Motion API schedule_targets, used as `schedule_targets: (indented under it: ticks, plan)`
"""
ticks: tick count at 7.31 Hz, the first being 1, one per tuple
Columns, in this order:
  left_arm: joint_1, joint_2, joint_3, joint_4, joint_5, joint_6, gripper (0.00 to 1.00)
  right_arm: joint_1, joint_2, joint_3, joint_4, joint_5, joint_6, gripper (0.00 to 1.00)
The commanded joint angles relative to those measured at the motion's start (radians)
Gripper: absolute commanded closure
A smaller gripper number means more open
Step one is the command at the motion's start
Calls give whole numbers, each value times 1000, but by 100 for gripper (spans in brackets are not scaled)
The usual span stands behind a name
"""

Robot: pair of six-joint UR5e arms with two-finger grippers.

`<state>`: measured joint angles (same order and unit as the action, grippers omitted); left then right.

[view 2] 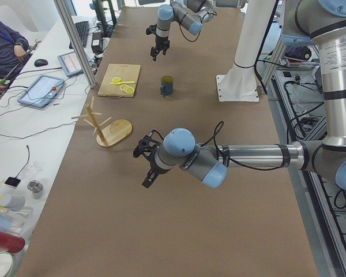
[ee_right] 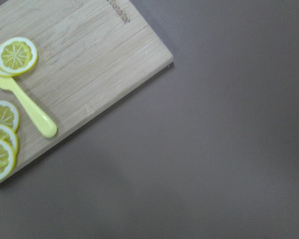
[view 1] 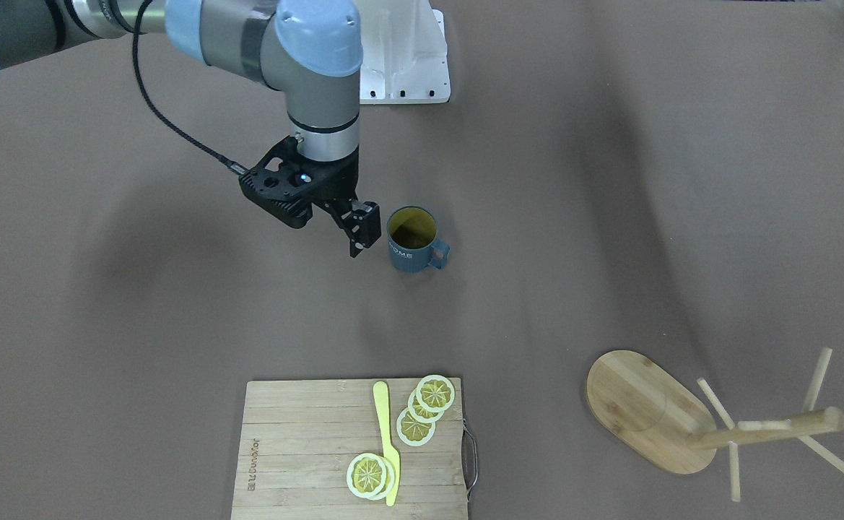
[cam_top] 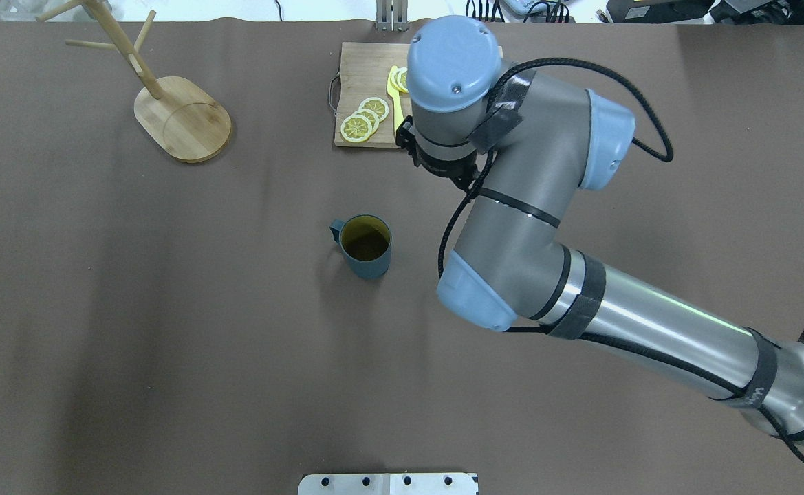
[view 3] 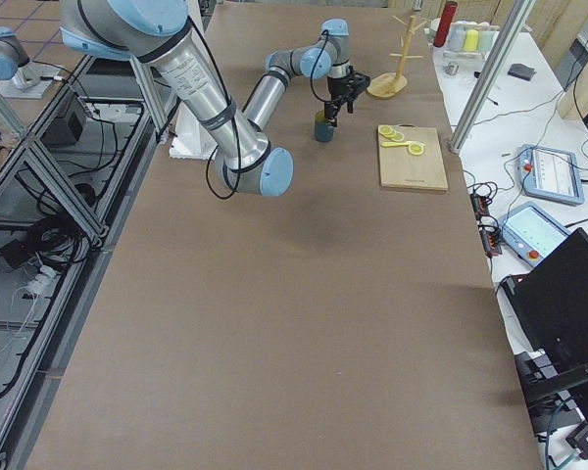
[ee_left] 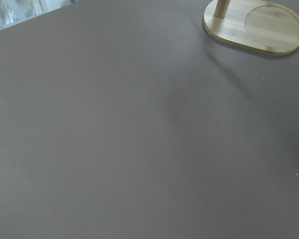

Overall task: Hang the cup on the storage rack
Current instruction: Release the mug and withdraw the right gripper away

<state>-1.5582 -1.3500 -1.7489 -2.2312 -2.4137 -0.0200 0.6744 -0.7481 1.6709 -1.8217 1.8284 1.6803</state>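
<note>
Front view: our right gripper [view 1: 361,235] hangs at the cup's [view 1: 413,242] nine o'clock. Its fingers' spacing we cannot tell.

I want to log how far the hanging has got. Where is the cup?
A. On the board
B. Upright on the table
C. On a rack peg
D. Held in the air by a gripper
B: the cup stands mouth up on the table, apart from the rack and the board.
</note>
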Motion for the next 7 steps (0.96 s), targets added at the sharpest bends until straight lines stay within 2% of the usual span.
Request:
schedule_targets:
  ticks: [1, 3, 4, 6, 7]
  plan:
    - [10, -20, 0, -45, -75, -37, 0, 127, -109, 24, 25, 96, -297, 0]
    - [50, -89, 0, -51, -116, -35, 0, 244, -262, 35, 144, 197, -553, 0]
    - [67, -101, 0, -74, -114, -32, 0, 302, -317, 35, 160, 241, -688, 0]
    - [99, -106, 5, -105, -113, -37, 0, 390, -393, 33, 159, 264, -911, 0]
    - [121, -119, 6, -105, -108, -38, 0, 451, -445, 33, 160, 320, -1032, 0]
